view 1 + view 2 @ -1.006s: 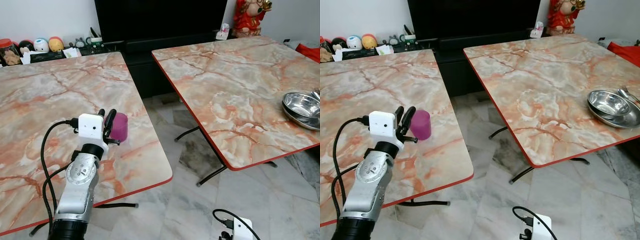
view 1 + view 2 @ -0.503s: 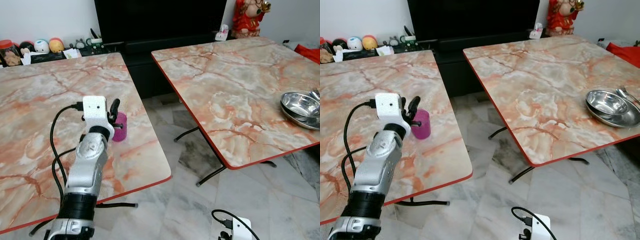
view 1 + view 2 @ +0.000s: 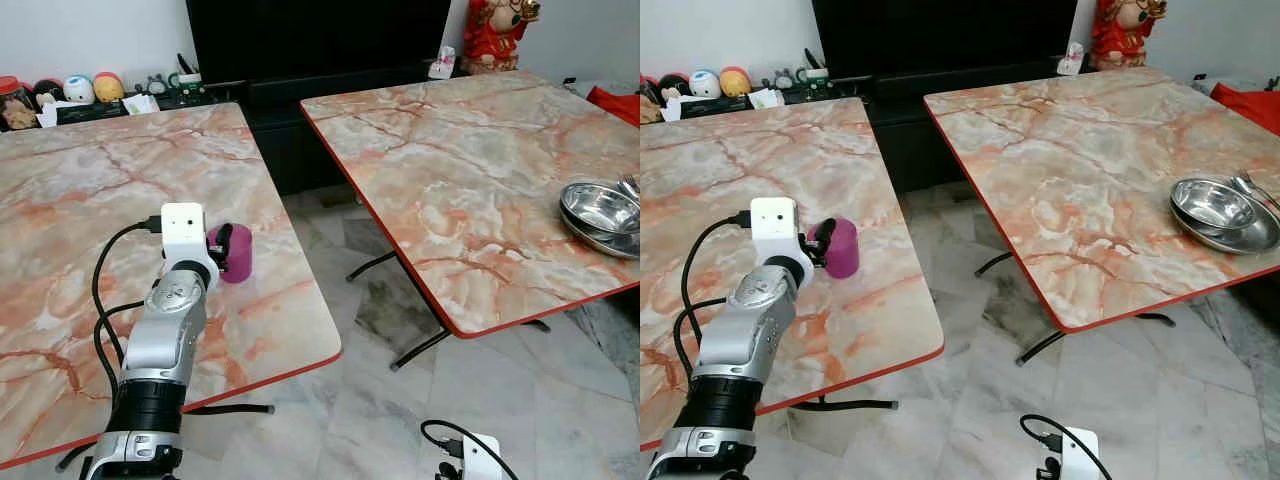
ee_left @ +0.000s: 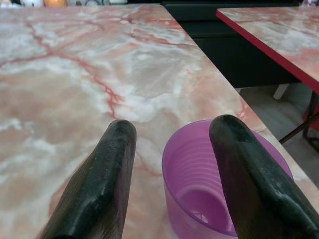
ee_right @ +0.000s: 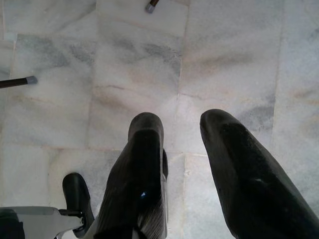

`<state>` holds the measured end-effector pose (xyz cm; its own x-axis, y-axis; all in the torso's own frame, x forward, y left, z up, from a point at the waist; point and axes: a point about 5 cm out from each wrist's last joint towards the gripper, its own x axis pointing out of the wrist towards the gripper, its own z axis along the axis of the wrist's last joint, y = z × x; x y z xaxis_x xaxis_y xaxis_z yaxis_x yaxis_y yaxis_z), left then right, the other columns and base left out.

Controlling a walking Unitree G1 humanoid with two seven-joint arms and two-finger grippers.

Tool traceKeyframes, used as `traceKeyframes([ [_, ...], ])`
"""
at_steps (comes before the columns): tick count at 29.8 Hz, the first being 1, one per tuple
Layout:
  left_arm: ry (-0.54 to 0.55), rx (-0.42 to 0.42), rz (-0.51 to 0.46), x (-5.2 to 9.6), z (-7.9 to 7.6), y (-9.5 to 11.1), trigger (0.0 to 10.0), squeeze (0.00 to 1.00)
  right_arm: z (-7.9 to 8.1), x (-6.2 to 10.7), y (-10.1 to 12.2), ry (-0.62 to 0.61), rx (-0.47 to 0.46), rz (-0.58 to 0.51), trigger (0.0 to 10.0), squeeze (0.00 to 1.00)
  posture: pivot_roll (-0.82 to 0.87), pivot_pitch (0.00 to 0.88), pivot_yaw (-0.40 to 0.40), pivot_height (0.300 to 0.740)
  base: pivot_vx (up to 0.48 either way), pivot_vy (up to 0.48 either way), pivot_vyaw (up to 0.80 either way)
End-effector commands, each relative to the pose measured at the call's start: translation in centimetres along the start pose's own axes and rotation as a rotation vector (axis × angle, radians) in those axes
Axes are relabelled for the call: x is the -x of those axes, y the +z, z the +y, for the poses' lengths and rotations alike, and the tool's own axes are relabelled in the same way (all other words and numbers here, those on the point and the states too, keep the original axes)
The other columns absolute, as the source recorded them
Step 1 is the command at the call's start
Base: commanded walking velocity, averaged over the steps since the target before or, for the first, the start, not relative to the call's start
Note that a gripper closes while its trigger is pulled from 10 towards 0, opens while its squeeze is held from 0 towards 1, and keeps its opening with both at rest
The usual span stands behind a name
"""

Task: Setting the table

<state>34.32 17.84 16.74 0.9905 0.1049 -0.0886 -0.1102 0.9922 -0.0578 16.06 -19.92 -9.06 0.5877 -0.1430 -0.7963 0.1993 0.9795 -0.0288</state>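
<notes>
A purple plastic cup (image 3: 238,252) stands upright near the right edge of the left marble table (image 3: 90,190). My left gripper (image 3: 222,245) reaches it from the near side. In the left wrist view, the left gripper (image 4: 174,124) is open. One black finger (image 4: 107,179) stays outside the cup (image 4: 209,199) with a gap to its wall, and the other crosses the cup's rim. A stack of steel bowls (image 3: 1225,212) sits at the right edge of the right table (image 3: 470,150). My right gripper (image 5: 182,119) hangs open over the tiled floor.
A gap of tiled floor (image 3: 350,260) with the tables' black legs separates the two red-edged tables. A dark TV cabinet (image 3: 320,60) stands behind them. Toys and jars (image 3: 80,90) line the back left, and a red figurine (image 3: 497,35) stands at the back right.
The cup, already on the table a second ago, still stands there. My left arm has come down, and its open fingers have moved closer to the cup.
</notes>
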Motion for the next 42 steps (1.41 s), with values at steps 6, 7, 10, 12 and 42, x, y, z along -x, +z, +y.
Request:
traceKeyframes([
  [6, 0.097, 0.112, 0.015, -0.3, 0.9, 1.3, 10.0, 0.0, -0.2, 0.1, -0.3, -0.003, 0.008, 0.012, 10.0, 0.0, 0.11, 0.0, 0.009, 0.74, 0.0, 0.0, 0.0],
  [7, 0.105, 0.112, 0.017, -0.3, 1.0, 1.3, 10.0, 0.0, -0.2, 0.1, -0.3, -0.003, 0.008, 0.012, 10.0, 0.0, 0.11, 0.0, 0.009, 0.74, 0.0, 0.0, 0.0],
  [10, 0.131, 0.156, 0.067, -0.4, 1.4, 1.0, 10.0, 1.0, -0.2, 0.1, -0.3, -0.002, 0.009, 0.014, 10.0, 0.0, 0.11, 0.0, 0.011, 0.74, 0.0, 0.0, 0.0],
  [12, 0.125, 0.194, 0.094, -0.4, 1.4, 0.7, 10.0, 1.0, -0.2, 0.1, -0.3, 0.0, 0.01, 0.016, 10.0, 0.0, 0.11, 0.0, 0.011, 0.74, 0.0, 0.0, 0.0],
  [42, 0.052, 0.016, 0.102, 0.0, 0.1, 0.4, 10.0, 0.0, -0.2, 0.0, -0.2, 0.008, 0.021, 0.016, 10.0, 0.0, 0.11, 0.0, 0.011, 0.74, 0.0, 0.0, 0.0],
])
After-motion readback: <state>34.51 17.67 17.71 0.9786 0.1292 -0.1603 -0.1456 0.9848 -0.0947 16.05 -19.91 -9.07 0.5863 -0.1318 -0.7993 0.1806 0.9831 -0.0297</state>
